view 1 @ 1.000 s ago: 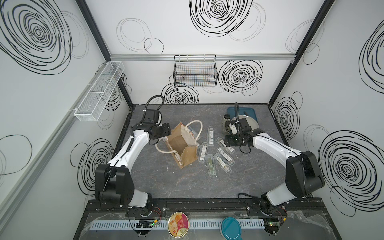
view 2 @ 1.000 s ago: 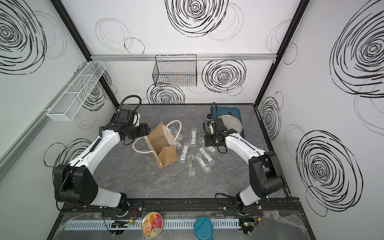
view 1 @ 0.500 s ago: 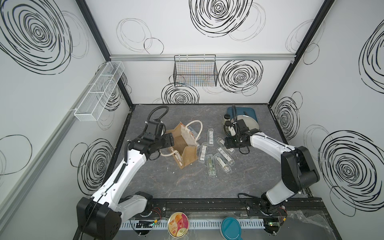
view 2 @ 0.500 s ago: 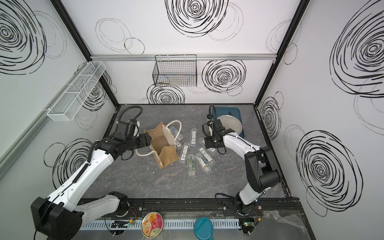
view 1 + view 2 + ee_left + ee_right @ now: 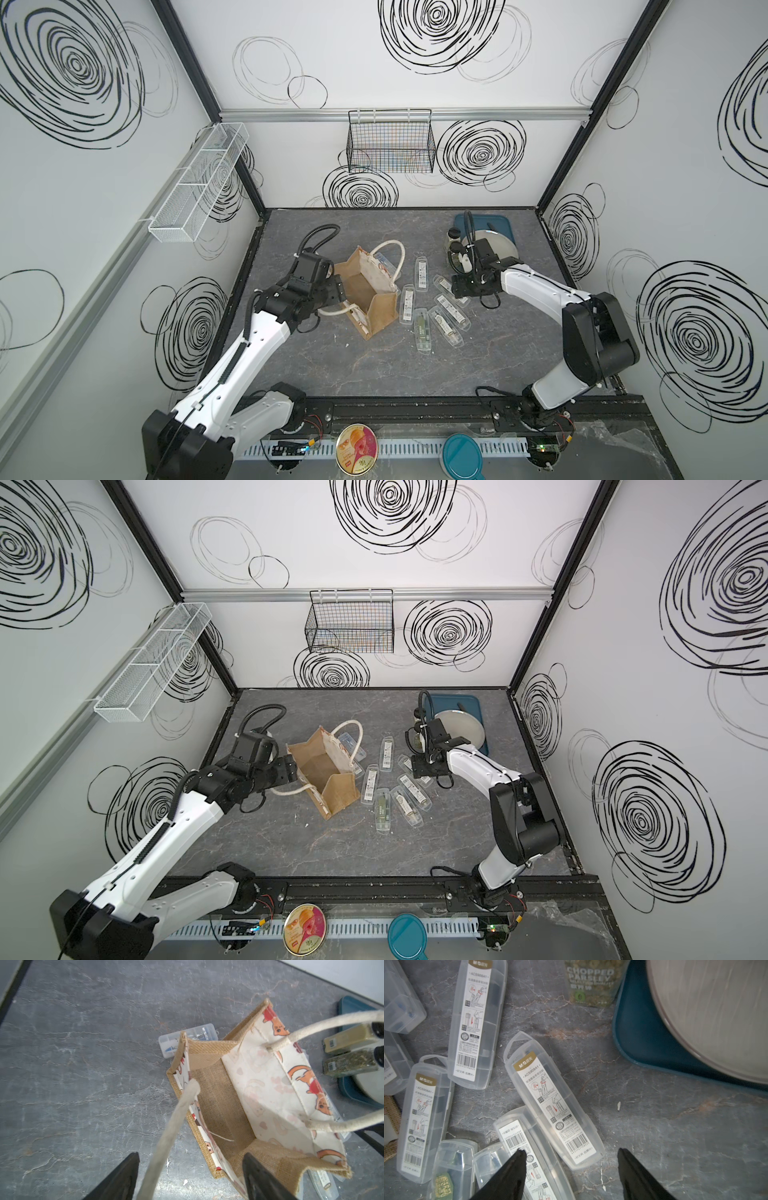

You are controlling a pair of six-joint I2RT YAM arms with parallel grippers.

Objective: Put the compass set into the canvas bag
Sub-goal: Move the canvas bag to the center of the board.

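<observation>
burlap canvas bag (image 5: 370,291) stands upright on the table (image 5: 374,374), clear compass set cases (image 5: 552,1101) just beside it. left gripper (image 5: 190,1155) gapes around a rope handle (image 5: 176,1122), unclamped; right gripper (image 5: 571,1150), spread wide and empty, hangs over the cases.

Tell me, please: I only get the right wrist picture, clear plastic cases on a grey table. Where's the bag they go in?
Observer: The canvas bag stands open just beside them, toward the left arm.
Operator: Anything in it yet?
Observer: No; the left wrist view shows it empty.
Operator: And the other arm?
Observer: The left gripper is open by the bag's rim, one rope handle passing between its fingers.
</observation>
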